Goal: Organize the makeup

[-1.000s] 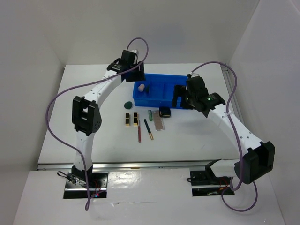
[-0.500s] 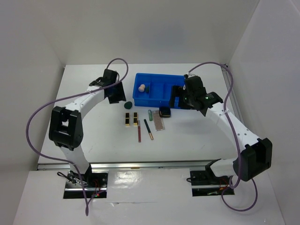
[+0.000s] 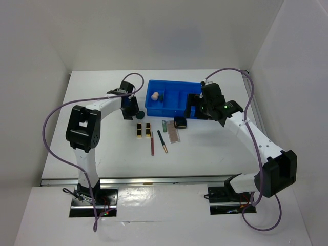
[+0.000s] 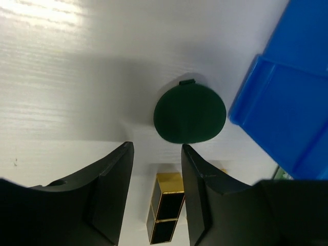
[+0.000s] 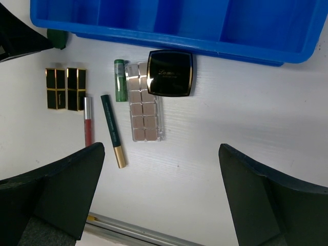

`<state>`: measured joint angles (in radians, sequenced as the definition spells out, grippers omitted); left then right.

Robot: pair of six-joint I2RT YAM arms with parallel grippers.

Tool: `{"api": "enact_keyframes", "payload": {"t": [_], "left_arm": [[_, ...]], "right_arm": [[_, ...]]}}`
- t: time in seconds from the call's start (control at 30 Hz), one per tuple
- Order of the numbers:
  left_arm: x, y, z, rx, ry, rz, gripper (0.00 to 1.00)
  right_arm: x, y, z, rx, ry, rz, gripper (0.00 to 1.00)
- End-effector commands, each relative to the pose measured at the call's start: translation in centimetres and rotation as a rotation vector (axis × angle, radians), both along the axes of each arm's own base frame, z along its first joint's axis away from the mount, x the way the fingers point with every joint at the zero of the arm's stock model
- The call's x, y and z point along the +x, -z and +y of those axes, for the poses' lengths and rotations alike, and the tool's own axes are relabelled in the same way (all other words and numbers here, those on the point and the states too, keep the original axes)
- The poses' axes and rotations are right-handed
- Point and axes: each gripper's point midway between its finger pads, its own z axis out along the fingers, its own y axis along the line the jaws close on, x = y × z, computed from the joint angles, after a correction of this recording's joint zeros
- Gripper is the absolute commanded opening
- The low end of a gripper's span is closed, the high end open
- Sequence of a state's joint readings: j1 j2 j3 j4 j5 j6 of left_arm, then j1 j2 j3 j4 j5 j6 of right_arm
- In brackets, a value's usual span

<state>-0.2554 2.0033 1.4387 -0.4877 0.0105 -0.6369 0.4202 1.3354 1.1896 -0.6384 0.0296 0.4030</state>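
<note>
The dark green sponge (image 4: 189, 114) lies on the white table just left of the blue bin (image 4: 287, 102). My left gripper (image 4: 157, 148) is open and empty, close above the table, with the sponge just past its fingertips and a black-gold palette (image 4: 166, 215) below between the fingers. In the top view the left gripper (image 3: 132, 110) is beside the sponge (image 3: 140, 115). The peach egg sponge (image 3: 155, 95) lies in the bin. My right gripper (image 5: 161, 148) is wide open and empty, high above the black square compact (image 5: 170, 73), pinkish palette (image 5: 146, 110), green tube (image 5: 119, 79) and two pencils (image 5: 113, 130).
The two black-gold palettes (image 5: 66, 88) lie side by side left of the red pencil (image 5: 88, 128). A small dark item (image 3: 161, 97) lies next to the peach sponge. The bin (image 3: 174, 97) has several compartments. A metal rail (image 5: 133, 230) runs along the table's near edge.
My left arm has swung from over the bin's left end out to the left, then down to the dark green sponge. The right arm has barely moved.
</note>
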Motion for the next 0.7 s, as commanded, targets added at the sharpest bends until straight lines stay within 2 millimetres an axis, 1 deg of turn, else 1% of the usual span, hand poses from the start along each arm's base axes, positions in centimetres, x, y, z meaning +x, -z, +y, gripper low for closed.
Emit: {"api": "enact_keyframes", "payload": {"t": [0.0,0.03,0.07,0.1,0.13,0.17,0.2,0.23,0.27,0.3,0.33,0.37,0.4,0.47,0.5,0.53,0.57,0.6,0.63,0.67], "left_arm": [[2.3,-0.7,-0.5,-0.009,-0.044,-0.055,0.55],[2.2,0.2,-0.3,0.009,-0.049,-0.032,0.52],[2.4,0.3,-0.3,0.010,-0.049,-0.027,0.50],[2.6,0.3,-0.7,0.013,-0.056,-0.031,0.44],[2.7,0.4,-0.5,0.022,-0.061,-0.034,0.44],[2.9,0.7,-0.5,0.024,-0.061,-0.030,0.38],[2.4,1.5,-0.2,0.042,-0.064,0.000,0.34],[2.6,1.5,-0.1,0.053,-0.069,0.000,0.30],[2.9,1.5,-0.2,0.052,-0.069,-0.004,0.23],[2.5,1.7,0.2,0.070,-0.075,0.012,0.19],[3.0,1.4,0.4,0.084,-0.083,-0.003,0.13],[2.6,1.5,0.7,0.100,-0.088,0.010,0.08],[2.4,0.9,1.4,0.131,-0.102,0.005,0.00],[2.5,-0.5,2.1,0.160,-0.120,-0.022,0.00],[2.9,-2.7,2.3,0.155,-0.140,-0.074,0.00],[2.7,-3.5,3.4,0.185,-0.152,-0.085,0.00],[2.9,-4.6,4.1,0.185,-0.153,-0.108,0.00],[3.2,-5.9,4.1,0.189,-0.131,-0.138,0.00],[3.7,-8.3,4.2,0.162,-0.092,-0.179,0.00],[3.7,-8.9,4.5,0.159,-0.077,-0.176,0.00]], "right_arm": [[0.8,-0.6,-0.1,0.004,0.007,-0.037,1.00],[0.8,-0.6,-0.1,0.004,0.007,-0.037,1.00],[0.8,-0.6,-0.1,0.004,0.007,-0.037,1.00],[0.8,-0.6,-0.1,0.004,0.007,-0.037,1.00],[0.7,-0.6,0.0,0.010,0.001,-0.034,1.00],[0.7,-0.6,0.0,0.010,0.001,-0.034,1.00],[0.7,-0.6,0.0,0.010,0.001,-0.034,1.00],[0.6,-0.6,0.2,0.016,-0.006,-0.032,1.00],[0.6,-0.6,0.2,0.016,-0.006,-0.032,1.00],[0.6,-0.6,0.2,0.016,-0.006,-0.032,1.00],[0.8,-0.7,0.3,0.019,-0.006,-0.040,1.00],[0.8,-0.7,0.3,0.019,-0.006,-0.040,1.00],[0.6,-0.4,0.2,0.022,0.000,-0.029,1.00],[0.6,-0.4,0.2,0.022,0.000,-0.029,1.00],[0.6,-0.4,0.2,0.022,0.000,-0.029,1.00],[0.5,0.0,0.2,0.018,0.000,-0.021,1.00],[0.5,0.0,0.2,0.018,0.000,-0.021,1.00],[0.5,0.0,0.2,0.018,0.000,-0.021,1.00],[0.7,-0.1,0.3,0.022,0.000,-0.031,1.00],[0.5,0.2,0.2,0.019,0.000,-0.022,1.00]]}}
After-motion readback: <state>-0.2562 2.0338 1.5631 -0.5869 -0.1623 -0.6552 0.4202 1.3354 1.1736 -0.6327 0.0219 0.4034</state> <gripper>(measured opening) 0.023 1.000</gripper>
